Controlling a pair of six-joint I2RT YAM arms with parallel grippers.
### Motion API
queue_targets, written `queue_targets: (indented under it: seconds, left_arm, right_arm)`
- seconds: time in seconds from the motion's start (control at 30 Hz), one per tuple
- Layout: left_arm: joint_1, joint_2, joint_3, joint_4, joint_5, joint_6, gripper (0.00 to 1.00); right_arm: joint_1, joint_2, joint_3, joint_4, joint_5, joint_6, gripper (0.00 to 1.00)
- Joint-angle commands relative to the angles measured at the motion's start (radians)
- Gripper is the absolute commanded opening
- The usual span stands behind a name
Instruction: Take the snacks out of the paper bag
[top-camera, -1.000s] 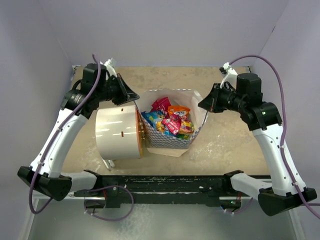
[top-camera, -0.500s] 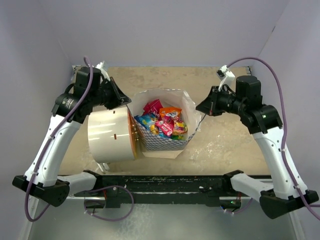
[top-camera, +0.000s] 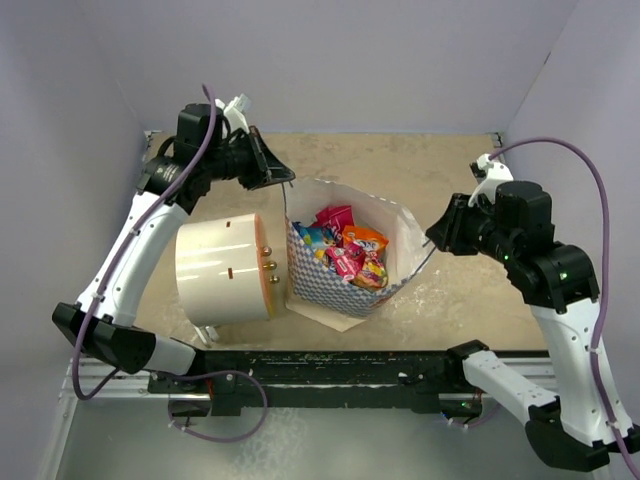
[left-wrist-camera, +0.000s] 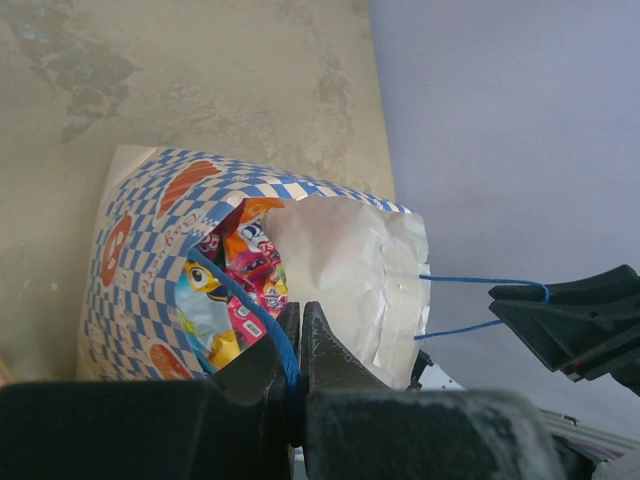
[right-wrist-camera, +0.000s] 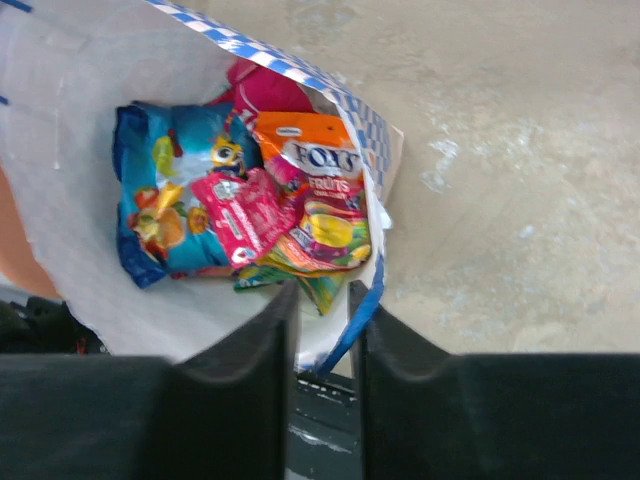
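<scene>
The paper bag (top-camera: 330, 290) stands open mid-desk (top-camera: 470, 290), snacks (top-camera: 348, 248) heaped inside. Left arm reaches high across the white cylinder (top-camera: 220, 268), left end effector (left-wrist-camera: 300, 340) clenched on a blue cord handle (left-wrist-camera: 245, 300) at the rim. Right arm is bent inward, right end effector (top-camera: 432, 235) at the opposite handle (left-wrist-camera: 470, 282). A gap shows between its fingers (right-wrist-camera: 270, 340), so I cannot tell whether it grips.

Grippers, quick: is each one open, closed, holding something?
Left gripper: shut on a blue cord handle of the paper bag.
Right gripper: open, other handle seemingly hooked over one finger.
</scene>
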Motion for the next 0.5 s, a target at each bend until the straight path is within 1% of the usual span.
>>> queue_targets:
  seconds: [0.0,0.1,0.17,0.2,0.27,0.4,0.47]
  left_arm:
    - [0.012,-0.063,-0.006,0.293,0.084,-0.047,0.00]
    - [0.012,-0.106,-0.075,0.280,0.059,-0.049,0.00]
    - [0.012,-0.125,-0.101,0.256,0.048,-0.047,0.00]
    - [0.012,-0.132,-0.111,0.245,0.044,-0.045,0.00]
    - [0.012,-0.142,-0.125,0.229,0.044,-0.040,0.00]
    - [0.012,-0.154,-0.136,0.202,0.048,-0.031,0.00]
    - [0.012,-0.148,-0.136,0.197,0.060,-0.026,0.00]
  right_arm:
    - [0.001,0.008,0.131,-0.008,0.153,-0.066,0.43]
    - [0.002,0.049,0.213,-0.018,0.180,-0.107,0.72]
    - [0.002,0.094,0.271,-0.016,0.179,-0.121,0.85]
    - [0.001,0.118,0.310,-0.011,0.163,-0.128,0.89]
    - [0.002,0.169,0.364,0.022,0.117,-0.178,0.92]
    - [0.011,0.271,0.421,0.083,-0.134,-0.222,0.90]
    - [0.073,0.302,0.426,0.109,-0.166,-0.218,0.89]
